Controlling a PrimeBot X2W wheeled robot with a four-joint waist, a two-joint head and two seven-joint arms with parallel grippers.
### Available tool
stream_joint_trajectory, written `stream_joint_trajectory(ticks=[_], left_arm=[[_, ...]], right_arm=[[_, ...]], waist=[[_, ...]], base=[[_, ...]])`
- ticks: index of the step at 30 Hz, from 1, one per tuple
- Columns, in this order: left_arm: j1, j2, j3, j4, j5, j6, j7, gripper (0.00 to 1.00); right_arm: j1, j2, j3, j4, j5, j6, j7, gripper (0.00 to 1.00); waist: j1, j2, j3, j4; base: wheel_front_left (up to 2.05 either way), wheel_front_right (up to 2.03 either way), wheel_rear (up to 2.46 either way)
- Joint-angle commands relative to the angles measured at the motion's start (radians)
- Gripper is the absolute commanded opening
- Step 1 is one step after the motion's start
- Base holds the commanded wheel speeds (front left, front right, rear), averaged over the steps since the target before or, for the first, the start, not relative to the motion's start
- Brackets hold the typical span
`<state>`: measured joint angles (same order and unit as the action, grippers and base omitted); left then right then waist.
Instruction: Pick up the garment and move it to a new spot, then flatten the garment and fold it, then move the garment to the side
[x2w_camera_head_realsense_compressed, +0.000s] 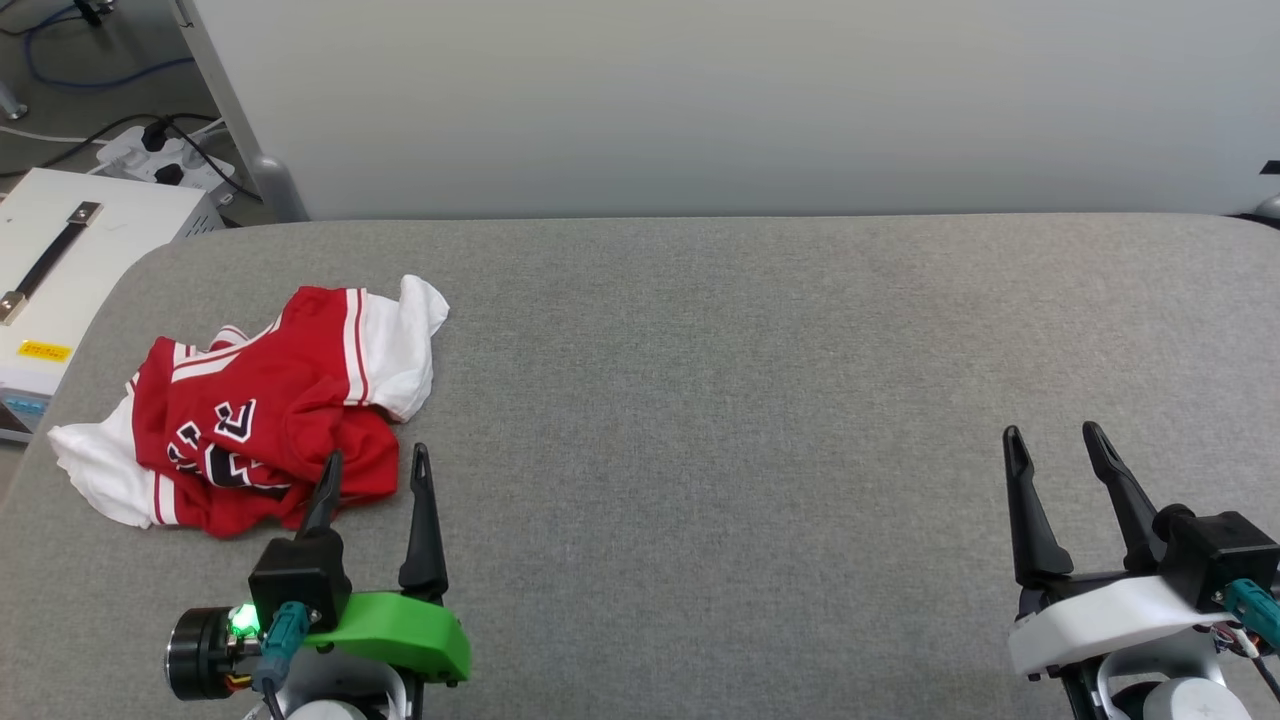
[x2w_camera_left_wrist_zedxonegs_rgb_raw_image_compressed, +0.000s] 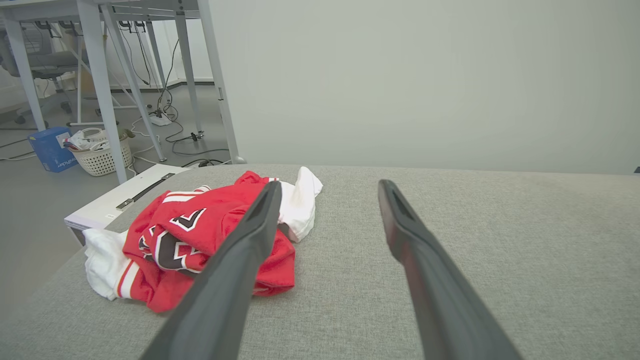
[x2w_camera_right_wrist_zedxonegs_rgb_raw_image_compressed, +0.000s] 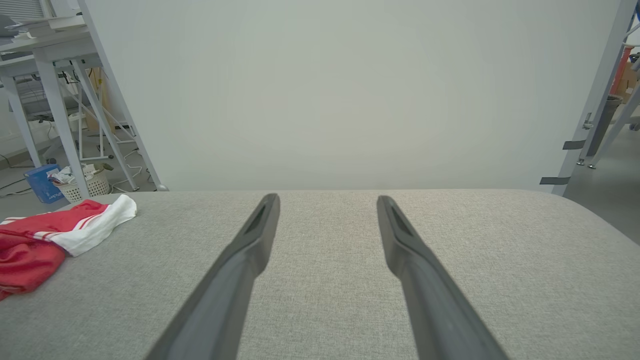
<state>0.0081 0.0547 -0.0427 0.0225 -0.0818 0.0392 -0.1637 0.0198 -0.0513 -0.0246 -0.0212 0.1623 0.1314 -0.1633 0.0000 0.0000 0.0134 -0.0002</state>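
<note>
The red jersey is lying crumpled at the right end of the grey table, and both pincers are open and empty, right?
Wrong end: the head view shows the red jersey crumpled at the left end of the grey table, by the left pincer. It and the right pincer are open and empty.

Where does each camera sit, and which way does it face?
Head view: on the robot's head, looking down at the grey padded table and crumpled red jersey; left pincer and right pincer show, open.
Left wrist view: on that wrist, looking along its fingers at the jersey.
Right wrist view: on that wrist, looking along its fingers across the table to a pale wall.
Shared: both wrist views catch the jersey and a white basket.
</note>
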Motion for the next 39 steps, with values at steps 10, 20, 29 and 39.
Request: stream_joint_trajectory(ticks=[10,20,29,39], left_arm=[[-0.011,-0.003,-0.011,0.007,-0.014,0.008,-0.029,1.00],[-0.013,-0.004,-0.019,0.021,-0.021,0.011,-0.049,1.00],[-0.016,-0.004,-0.026,0.031,-0.026,0.017,-0.068,1.00],[-0.028,-0.004,-0.035,0.042,-0.030,0.026,-0.089,1.00]], right_arm=[[0.018,0.001,0.007,0.012,0.027,-0.001,-0.030,1.00],[0.026,0.001,0.010,0.021,0.042,-0.001,-0.050,1.00],[0.027,0.001,0.012,0.026,0.056,-0.001,-0.069,1.00],[0.028,0.001,0.016,0.025,0.047,-0.001,-0.089,1.00]], waist=[[0.0000,0.0000,0.005,0.001],[0.0000,0.0000,0.008,0.005],[0.0000,0.0000,0.015,0.010],[0.0000,0.0000,0.025,0.047]], base=[[0.00,0.00,0.00],[0.00,0.00,0.00],[0.00,0.00,0.00],[0.00,0.00,0.00]])
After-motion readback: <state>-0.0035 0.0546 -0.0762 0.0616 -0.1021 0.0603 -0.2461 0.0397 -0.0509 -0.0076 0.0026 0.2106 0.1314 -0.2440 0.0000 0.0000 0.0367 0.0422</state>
